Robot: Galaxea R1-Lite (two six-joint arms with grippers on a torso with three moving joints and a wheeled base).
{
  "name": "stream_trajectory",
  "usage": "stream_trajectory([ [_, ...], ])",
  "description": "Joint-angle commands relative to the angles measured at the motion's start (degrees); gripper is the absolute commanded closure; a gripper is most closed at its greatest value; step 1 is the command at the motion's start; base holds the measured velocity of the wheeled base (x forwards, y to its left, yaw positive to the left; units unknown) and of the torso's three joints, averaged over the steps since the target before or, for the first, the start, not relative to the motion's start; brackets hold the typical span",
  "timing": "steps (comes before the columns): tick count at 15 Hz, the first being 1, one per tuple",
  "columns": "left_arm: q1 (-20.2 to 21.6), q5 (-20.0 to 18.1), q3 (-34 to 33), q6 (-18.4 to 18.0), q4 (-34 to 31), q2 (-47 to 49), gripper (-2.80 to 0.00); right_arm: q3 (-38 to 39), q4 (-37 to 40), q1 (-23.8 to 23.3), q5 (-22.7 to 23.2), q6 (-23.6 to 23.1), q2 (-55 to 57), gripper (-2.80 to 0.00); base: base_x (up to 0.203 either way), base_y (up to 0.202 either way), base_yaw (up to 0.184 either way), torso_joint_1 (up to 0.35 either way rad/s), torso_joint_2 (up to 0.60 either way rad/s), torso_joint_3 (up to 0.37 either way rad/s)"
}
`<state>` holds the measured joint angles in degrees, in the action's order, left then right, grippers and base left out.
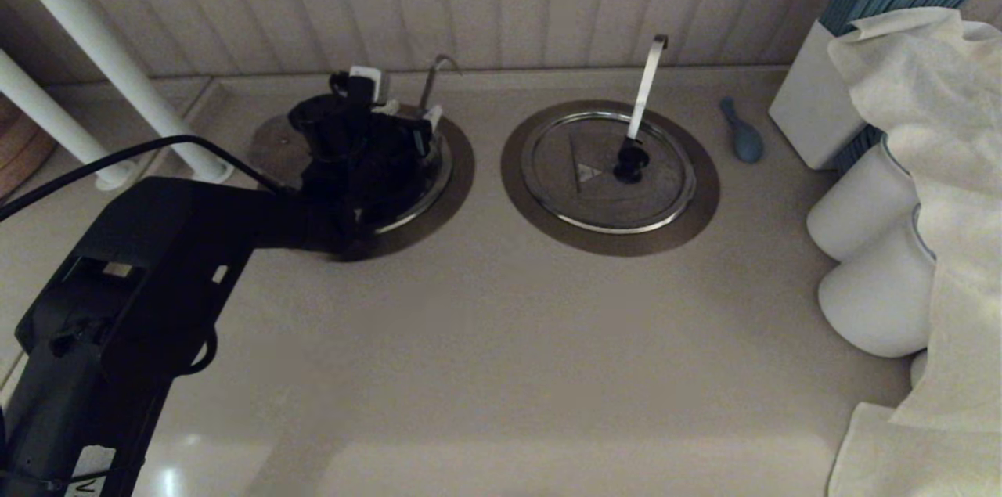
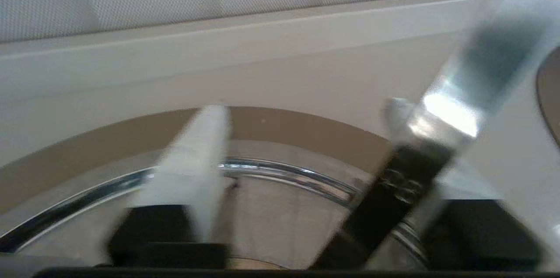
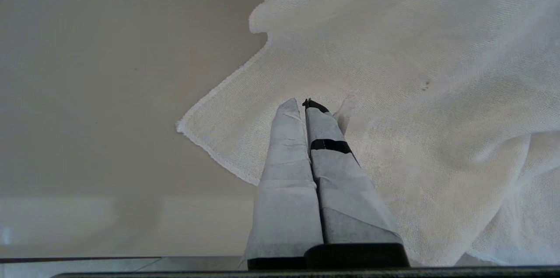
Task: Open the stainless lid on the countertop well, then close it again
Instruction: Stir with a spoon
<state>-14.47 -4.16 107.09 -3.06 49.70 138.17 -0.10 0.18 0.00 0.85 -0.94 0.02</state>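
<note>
The stainless lid (image 1: 427,192) lies in the left countertop well, ringed by its brownish collar (image 1: 462,156). Most of the lid and its black knob are hidden under my left gripper (image 1: 409,115). The thin grey hooked handle (image 1: 435,73) rises just behind it. In the left wrist view the left gripper (image 2: 304,109) is open low over the lid surface (image 2: 271,216). Its white fingers (image 2: 197,160) stand wide apart, with the chrome rim (image 2: 284,172) and collar (image 2: 284,127) beyond them. My right gripper (image 3: 304,103) is shut on nothing above a white cloth (image 3: 415,94), away from the wells.
The twin lid (image 1: 571,184) with its broad bright handle (image 1: 646,82) sits to the right. Further right are a blue spoon-like piece (image 1: 744,138), a white box of blue straws (image 1: 810,102), white jars (image 1: 861,211) and draped cloth (image 1: 947,168). White pipes (image 1: 102,66) and the back wall stand close.
</note>
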Motion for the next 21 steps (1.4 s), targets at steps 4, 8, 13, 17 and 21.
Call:
stream_trajectory([
  [4,0.1,0.2,0.5,0.0,0.5,-0.3,0.0,0.0,0.0,0.0,0.0,0.0,0.0,0.0,0.0,0.0,0.0,0.0,0.0,0.0],
  [8,0.1,3.8,-1.4,0.2,1.0,-4.7,0.0,0.0,0.0,0.0,0.0,0.0,0.0,0.0,0.0,0.0,0.0,0.0,0.0,0.0],
  [13,0.1,4.5,-8.8,0.4,1.0,-11.2,0.0,0.0,0.0,0.0,0.0,0.0,0.0,0.0,0.0,0.0,0.0,0.0,0.0,0.0],
  [17,0.2,8.0,-11.0,0.2,0.6,-14.4,0.0,0.0,0.0,0.0,0.0,0.0,0.0,0.0,0.0,0.0,0.0,0.0,0.0,0.0],
  [21,1.5,8.6,-11.0,0.4,-4.7,-17.5,0.0,0.0,0.0,0.0,0.0,0.0,0.0,0.0,0.0,0.0,0.0,0.0,0.0,0.0],
])
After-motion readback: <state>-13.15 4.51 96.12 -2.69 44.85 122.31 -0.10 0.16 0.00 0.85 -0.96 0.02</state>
